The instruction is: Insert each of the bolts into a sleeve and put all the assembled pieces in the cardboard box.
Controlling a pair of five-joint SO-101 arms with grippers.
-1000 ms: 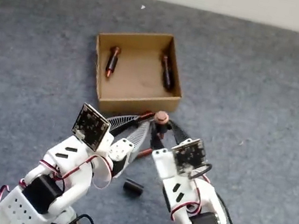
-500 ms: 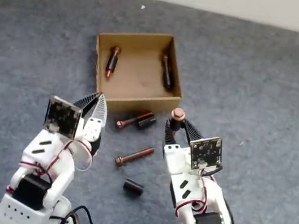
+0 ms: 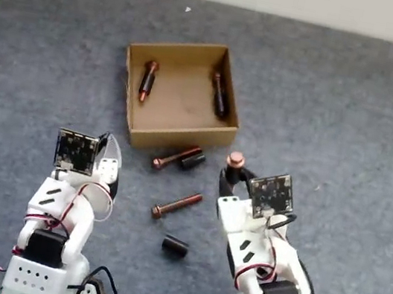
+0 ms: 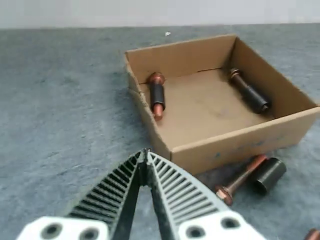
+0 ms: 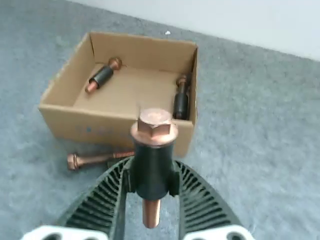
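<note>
**Right claw holds one piece upright; left claw is closed on nothing**

High view: The box (image 3: 174,134) stands on the grey carpet (image 3: 354,105) toward the far edge, a little left of the middle. Inside it, the first piece (image 3: 147,81) lies by the left wall and the second piece (image 3: 219,95) by the right wall, well apart. Just before the near wall of the box lie the front bolt (image 3: 170,159) and the front sleeve (image 3: 193,160), touching. I cannot tell if this bolt goes into the sleeve. Closer to the near edge lies the loose bolt (image 3: 177,206), and closer again the loose sleeve (image 3: 174,247), apart from it. Both are between the two arms. The right claw (image 3: 232,179) grips the held piece (image 3: 235,159) upright, head up, near the right front corner of the box and not touching it. The left claw (image 3: 111,149) is near the left front corner of the box.

Left wrist view: The fingers (image 4: 175,195) of the left claw (image 4: 145,156) meet at the tips, with nothing between them. Beyond them is the box (image 4: 240,145) with the first piece (image 4: 157,95) and the second piece (image 4: 248,92). The front bolt (image 4: 239,181) and the front sleeve (image 4: 269,173) lie at its outer wall.

Right wrist view: The right claw (image 5: 151,167) is narrow, clamped on the black middle of the held piece (image 5: 152,145). The copper head stands above the fingers (image 5: 110,195) and the copper tip comes out below. Beyond is the box (image 5: 100,127) with the first piece (image 5: 102,75) and the second piece (image 5: 181,100). The front bolt (image 5: 97,159) lies before its wall.
</note>
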